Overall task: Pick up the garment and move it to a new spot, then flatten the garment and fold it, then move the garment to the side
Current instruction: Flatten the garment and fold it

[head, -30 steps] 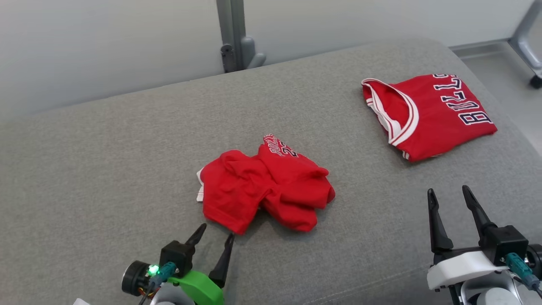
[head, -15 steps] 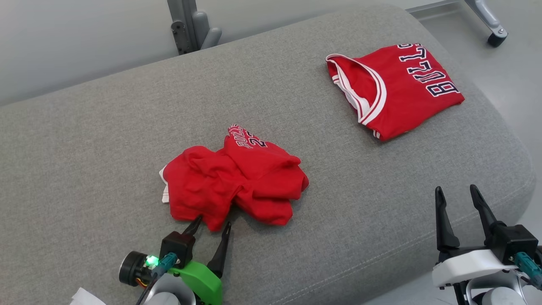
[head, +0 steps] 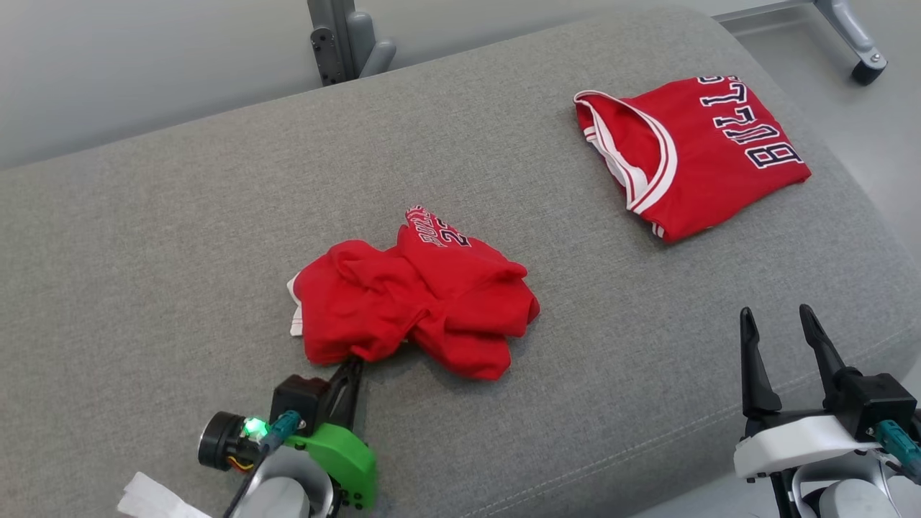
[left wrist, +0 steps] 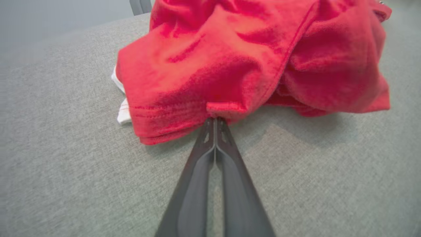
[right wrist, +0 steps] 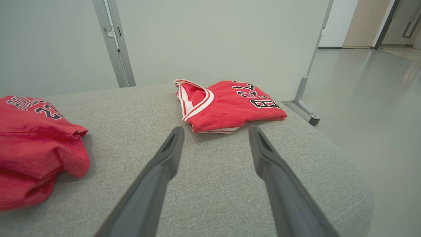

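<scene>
While the left gripper (left wrist: 215, 121) had its two dark fingers (left wrist: 197, 164) pressed tip to tip on a small fold of stitched hem, the crumpled red jersey garment (head: 414, 298) lay bunched near the middle of the grey upholstered surface (head: 180, 237), with its near edge at the fingertips. The pinch appeared to take in only a narrow tuck of one layer. The right gripper (head: 776, 311) stood with its fingers spread wide and empty near the front right edge of the surface, well apart from the garment. A folded red jersey with white trim and dark lettering (head: 701, 155) lay flat at the far right of the surface, also well apart. The garment was judged light, soft and entirely limp: it would not keep any shape when raised, and would hang and unfurl from whichever point was held. Its knit looked matt rather than slick, so slip was expected to come from a shallow bite, not from the cloth. It was judged not fragile, though pointed fingertips could snag a loop. The stitched hem and the white-trimmed edge (left wrist: 120, 110) were the thickest, firmest places to take hold. For flattening, two separated points along one edge, one per gripper, were judged preferable to a single central pinch.
</scene>
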